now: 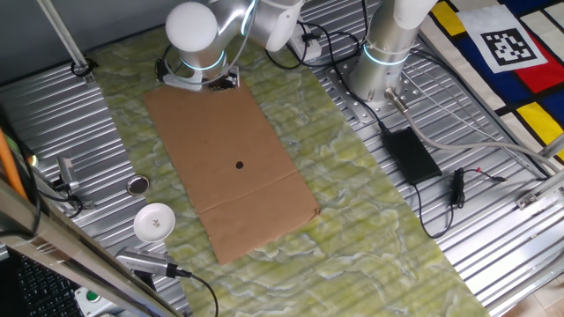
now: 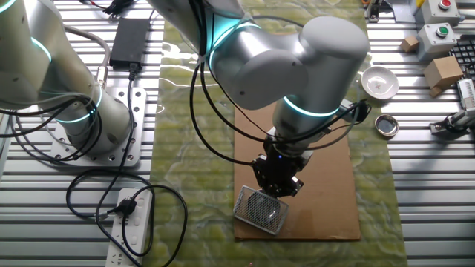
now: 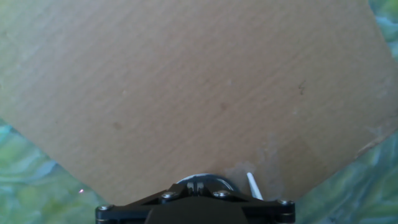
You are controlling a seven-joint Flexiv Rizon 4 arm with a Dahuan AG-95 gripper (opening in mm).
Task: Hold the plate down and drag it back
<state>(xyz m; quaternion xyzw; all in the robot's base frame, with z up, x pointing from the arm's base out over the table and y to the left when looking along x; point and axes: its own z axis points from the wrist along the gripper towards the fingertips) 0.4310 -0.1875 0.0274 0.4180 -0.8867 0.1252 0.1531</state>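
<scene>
The plate [image 1: 137,185], a small round silvery disc with a darker centre, lies on the ribbed metal table left of the brown cardboard sheet [image 1: 229,167]. It also shows in the other fixed view [image 2: 386,124]. My gripper [image 2: 276,185] is far from it, at the cardboard's far end, with its tips down on a silvery perforated metal piece [image 2: 260,210]. In the hand view the gripper [image 3: 200,182] has its fingertips together, and a curved silvery rim [image 3: 219,181] shows just beyond them. In one fixed view the gripper [image 1: 204,81] is mostly hidden under the arm.
A white round dish [image 1: 154,220] stands near the plate. A small dark dot [image 1: 239,164] marks the cardboard's middle. A black power brick [image 1: 410,154] and cables lie at the right, the arm's base [image 1: 383,66] behind. Small boxes [image 2: 444,73] sit beside the dish.
</scene>
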